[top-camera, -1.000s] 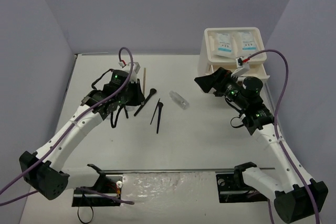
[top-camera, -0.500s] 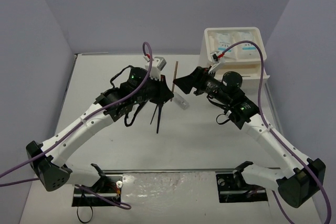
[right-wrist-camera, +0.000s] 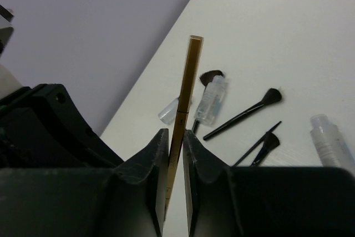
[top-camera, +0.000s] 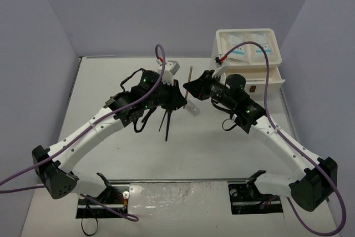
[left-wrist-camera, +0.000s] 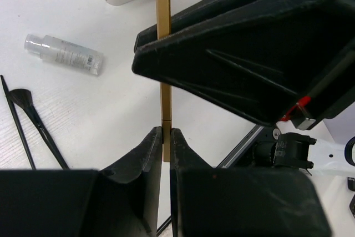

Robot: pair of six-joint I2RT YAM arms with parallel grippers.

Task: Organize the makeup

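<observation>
Left hand pinches wooden stick; long axis reads 12–6 in top view. Right hand straddles it from 3 o'clock, nearly closed. Cannot tell if it grips.

We take this for a robotics lab cell rather than a home or a shop. A left arm and a right arm of white and black machine parts are bolted to a metal rail at the edge of a bare white table. Purple cables loop off them. Plain lilac-grey walls box the table in on three sides.
</observation>
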